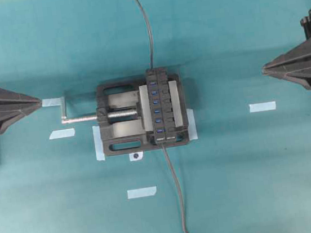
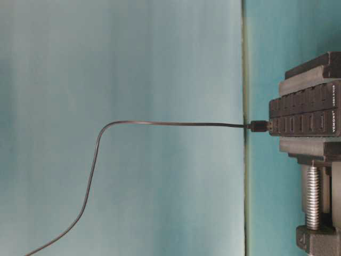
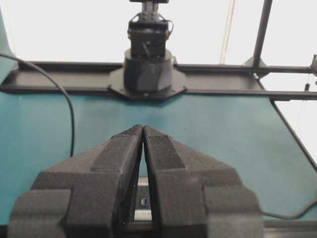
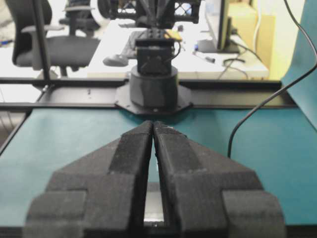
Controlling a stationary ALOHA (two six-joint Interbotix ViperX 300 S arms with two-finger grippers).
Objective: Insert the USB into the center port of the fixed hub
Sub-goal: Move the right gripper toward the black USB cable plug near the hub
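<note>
A teal counter (image 1: 254,184) seen from above, with a black vise (image 1: 123,120) clamped near its middle. The vise's silver screw (image 1: 96,117) and crank handle stick out toward the left side of the view. Gripped in the vise on its right side is the fixed hub (image 1: 161,105), a long narrow black strip running top to bottom in the overhead view, with a row of small blue slots along it and black buttons beside them. The center port (image 1: 156,105) is the middle blue slot of that row, and it holds nothing.

Two thin dark cables leave the hub. One runs from its far end up and out of the top of the overhead view. The other runs from its near end down to the bottom edge. In the table-level view a small dark plug (image 2: 259,126) is seated in the end of the hub, with its cable (image 2: 160,123) stretching away and curving down. Which cable carries the USB to be inserted, and where its free plug lies, cannot be told from these views.

Several pale blue tape strips (image 1: 142,192) lie on the counter around the vise.

The left gripper (image 1: 39,100) sits at the left edge, well apart from the vise, pointing toward it. Its wrist view shows the jaws pressed together at the tips, holding nothing. The right gripper (image 1: 264,69) mirrors it at the right edge, its jaws likewise together and holding nothing.
</note>
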